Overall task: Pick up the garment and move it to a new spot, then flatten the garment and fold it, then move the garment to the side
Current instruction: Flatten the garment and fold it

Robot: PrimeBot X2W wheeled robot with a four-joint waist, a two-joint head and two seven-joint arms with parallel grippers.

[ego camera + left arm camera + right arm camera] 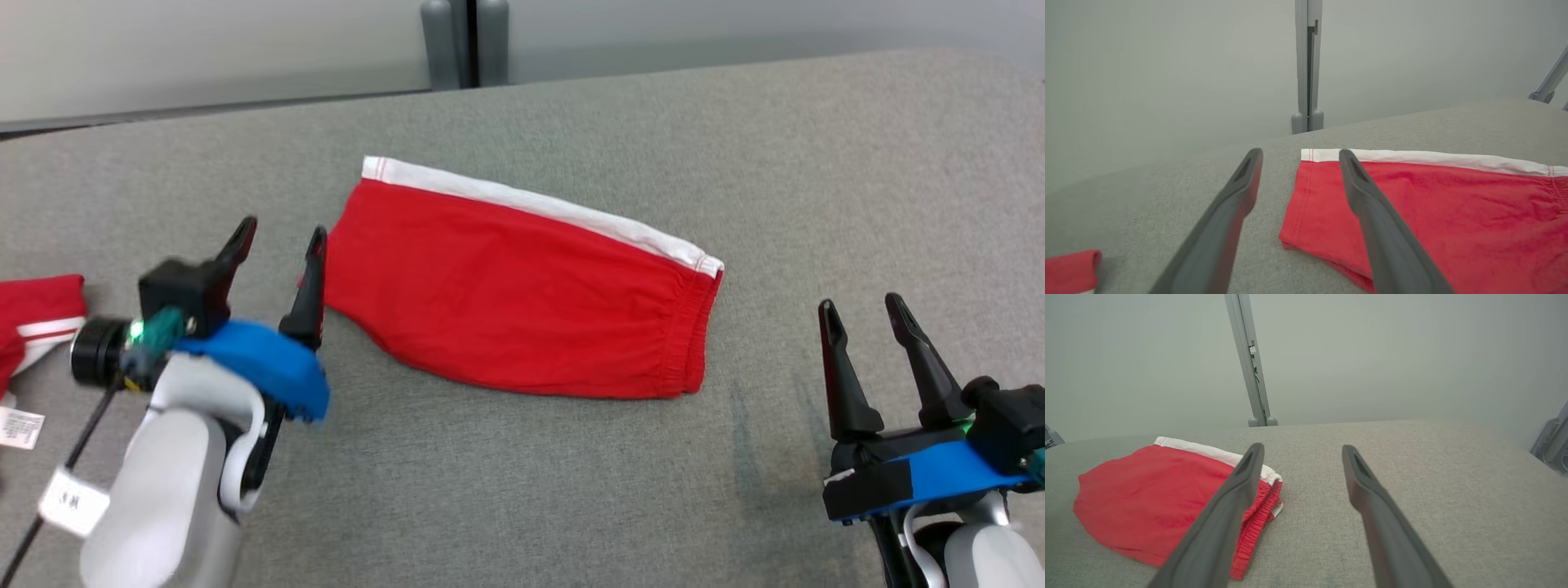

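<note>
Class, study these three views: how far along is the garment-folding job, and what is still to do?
Looks done: the red garment lies flat on the grey table, apparently folded in half. In hand: nothing; the left end effector stands open at its leg hem, the right end effector open, apart from the waistband. Left: probably moving it to the side.

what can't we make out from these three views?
Head view: second red garment cut off by the left edge.
Head view: white tag print too small to read.
Right wrist view: red shorts waistband partly covered by a right gripper finger.
All views: lower folded layers hidden under the top layer.
</note>
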